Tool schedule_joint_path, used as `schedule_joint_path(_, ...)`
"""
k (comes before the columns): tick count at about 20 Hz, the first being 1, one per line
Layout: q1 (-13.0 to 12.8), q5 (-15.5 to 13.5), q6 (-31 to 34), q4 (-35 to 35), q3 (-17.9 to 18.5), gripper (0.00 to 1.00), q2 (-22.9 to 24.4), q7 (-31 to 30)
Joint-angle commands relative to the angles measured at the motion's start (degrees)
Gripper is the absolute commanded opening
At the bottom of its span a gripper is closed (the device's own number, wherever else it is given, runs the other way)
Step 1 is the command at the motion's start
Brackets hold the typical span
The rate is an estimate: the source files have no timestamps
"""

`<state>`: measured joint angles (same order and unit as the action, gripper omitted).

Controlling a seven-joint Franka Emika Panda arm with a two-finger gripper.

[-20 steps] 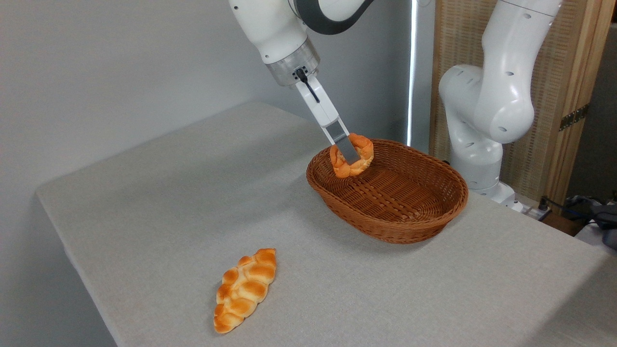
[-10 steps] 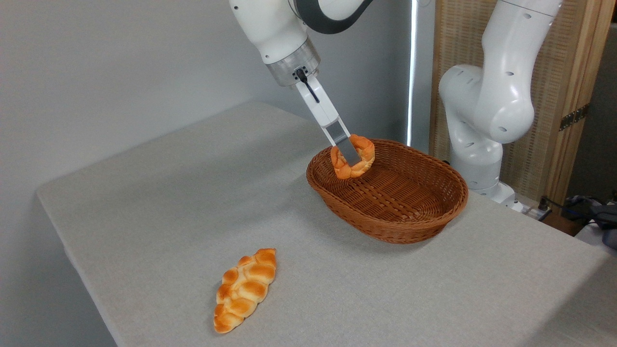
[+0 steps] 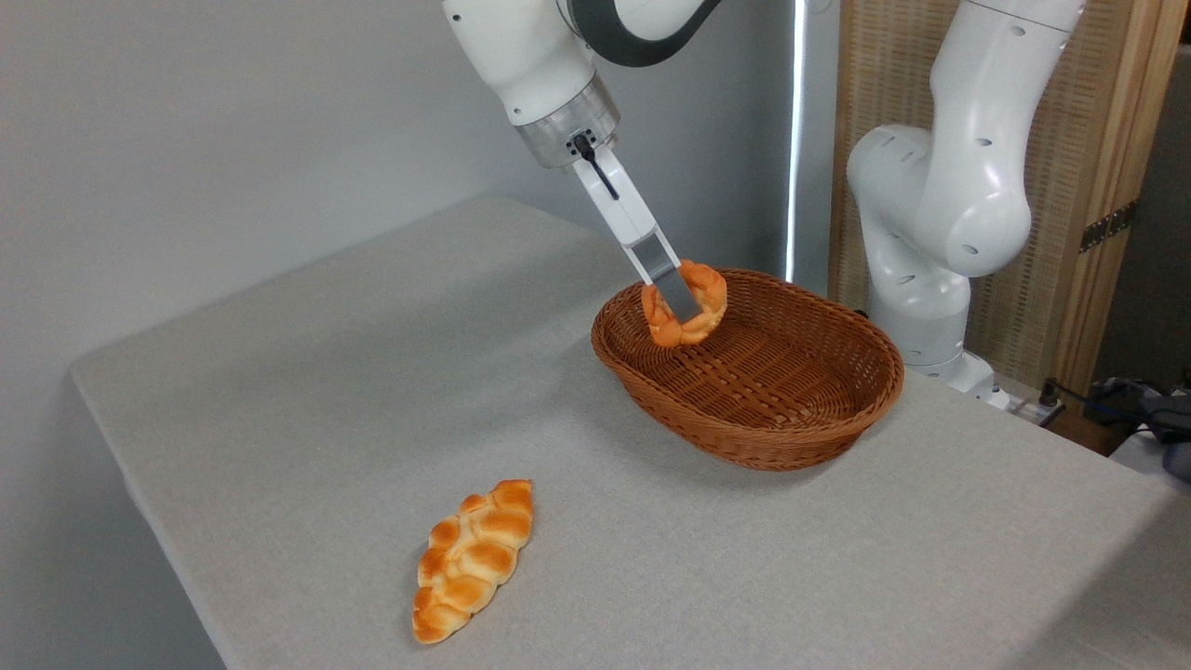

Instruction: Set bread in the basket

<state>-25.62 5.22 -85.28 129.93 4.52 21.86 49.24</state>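
Two baked items are seen on the scene, and only one of them belongs to the task: the bread [image 3: 686, 303], a small round orange-golden bun with a lobed top, is being released by the end effector [image 3: 684, 312], whose fingers are opening on either side of it. The bun is tilted on edge, over the far-left part of the basket [image 3: 791, 437], inside the line of the rim and above the woven floor. Whether its lowest lobe is touching the weave or is carried just clear of it cannot be told from this single view, since the near wall of the basket hides part of the gap; it is judged to be slightly clear. The basket is otherwise seen to hold nothing. A longer braided loaf [image 3: 474, 558] lies well apart on the grey worktop [image 3: 326, 400], toward the front edge, and is not involved. As to progress, the picking up and the carry across are judged complete, and the task is close to its end. What is left is the rest of the opening of the fingers so that the bun is let go onto the basket floor, and the withdrawal of the arm upward without the rim being caught.
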Motion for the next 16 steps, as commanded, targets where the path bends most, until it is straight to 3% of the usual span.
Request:
schedule_joint_path(1,-0.66,0.93,1.78,0.23,0.93,0.96,1.26,0.59)
schedule_joint_path(2,-0.66,0.93,1.78,0.23,1.02,1.00,1.34,0.59)
schedule_joint_path(9,-0.66,0.05,1.78,-1.17,1.98,1.00,1.34,0.33)
schedule_joint_path(12,-0.48,-4.68,1.78,-5.20,4.61,1.00,0.82,-1.86)
schedule_joint_path(16,-0.22,-4.96,1.70,-9.78,6.99,1.00,0.12,-2.57)
